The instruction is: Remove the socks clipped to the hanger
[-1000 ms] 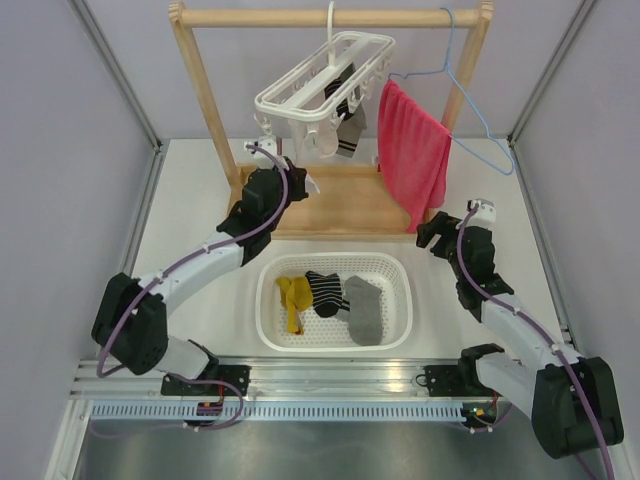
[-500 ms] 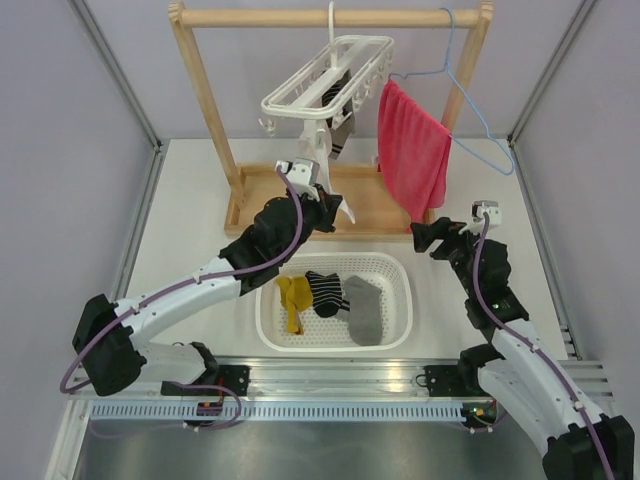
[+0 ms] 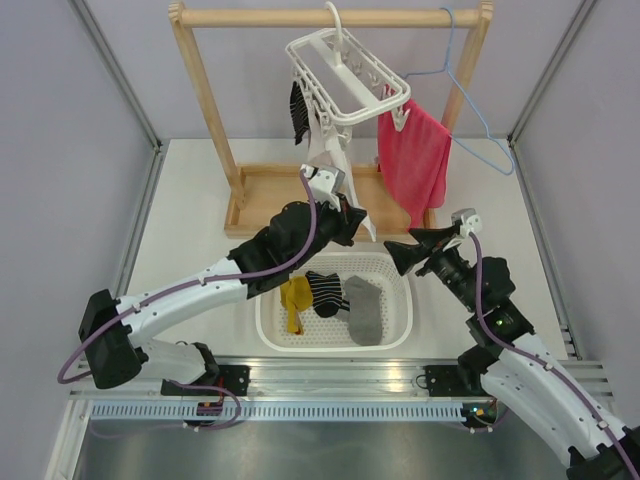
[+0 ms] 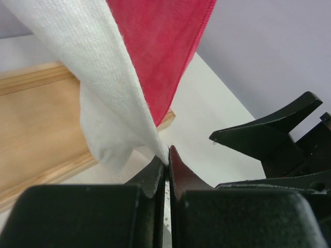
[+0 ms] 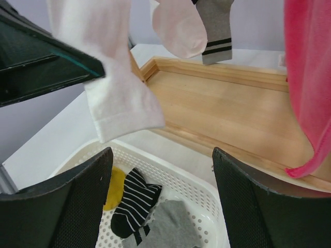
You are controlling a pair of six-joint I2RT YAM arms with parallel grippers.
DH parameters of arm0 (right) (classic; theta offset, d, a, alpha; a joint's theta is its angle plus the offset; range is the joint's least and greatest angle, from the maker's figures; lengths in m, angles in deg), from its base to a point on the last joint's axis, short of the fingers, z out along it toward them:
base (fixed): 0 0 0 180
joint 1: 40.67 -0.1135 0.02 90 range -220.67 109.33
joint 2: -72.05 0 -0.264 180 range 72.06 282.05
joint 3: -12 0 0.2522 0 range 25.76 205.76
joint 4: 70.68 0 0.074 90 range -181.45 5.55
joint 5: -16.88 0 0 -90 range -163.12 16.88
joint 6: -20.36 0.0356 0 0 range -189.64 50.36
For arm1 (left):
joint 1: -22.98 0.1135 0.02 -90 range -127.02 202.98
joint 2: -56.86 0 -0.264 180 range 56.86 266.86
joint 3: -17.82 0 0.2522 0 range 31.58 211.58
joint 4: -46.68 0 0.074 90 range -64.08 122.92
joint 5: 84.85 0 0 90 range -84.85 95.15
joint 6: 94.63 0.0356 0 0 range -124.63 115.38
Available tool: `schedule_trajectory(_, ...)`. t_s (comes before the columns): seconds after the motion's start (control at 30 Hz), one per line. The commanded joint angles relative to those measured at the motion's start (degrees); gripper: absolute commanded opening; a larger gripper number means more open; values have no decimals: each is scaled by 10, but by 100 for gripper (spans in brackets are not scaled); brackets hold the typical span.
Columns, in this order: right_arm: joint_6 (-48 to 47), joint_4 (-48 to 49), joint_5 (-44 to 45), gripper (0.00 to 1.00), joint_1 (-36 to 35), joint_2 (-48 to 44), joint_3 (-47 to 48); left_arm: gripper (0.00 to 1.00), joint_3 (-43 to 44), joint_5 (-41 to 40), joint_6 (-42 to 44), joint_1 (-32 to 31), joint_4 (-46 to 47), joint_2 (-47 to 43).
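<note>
The white hanger (image 3: 345, 75) hangs tilted from the wooden rail. A white sock (image 3: 328, 152) stretches from one of its clips down to my left gripper (image 3: 352, 218), which is shut on the sock's edge partway along above the far edge of the basket. A dark-striped sock (image 3: 297, 110) hangs at the hanger's left end. In the right wrist view the pulled white sock (image 5: 116, 93), a cream sock (image 5: 178, 28) and a grey sock with dark cuff stripes (image 5: 214, 26) hang above. My right gripper (image 3: 403, 252) is open and empty beside the basket's far right corner.
A white basket (image 3: 400, 330) in front holds a yellow sock (image 3: 293, 300), a black-and-white striped sock (image 3: 322, 290) and a grey sock (image 3: 365, 308). A red towel (image 3: 410, 160) hangs on a blue wire hanger (image 3: 470, 95). The wooden rack base (image 3: 270, 200) lies behind.
My left gripper has moved right and nearer with the white sock, pulling it taut; the hanger has swung and turned. My right gripper has moved left toward the basket, still open.
</note>
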Motion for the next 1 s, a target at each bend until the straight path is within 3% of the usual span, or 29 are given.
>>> schedule_trajectory(0.0, -27, 21, -24, 81, -20, -11, 28, 2, 31, 17, -20, -16, -5, 8)
schedule_trajectory(0.2, -34, 18, -40, 81, -43, -9, 41, 2, 34, 24, -28, -23, -14, 11)
schedule_trajectory(0.43, -24, 8, 13, 80, -63, 9, 68, 2, 7, 19, -6, -29, -17, -8)
schedule_trajectory(0.73, -66, -61, 60, 80, -80, 129, 283, 2, -33, 0, 19, -36, -23, -45)
schedule_trajectory(0.97, -61, -112, 40, 81, -90, 218, 453, 2, -30, -6, 42, -36, -36, -55)
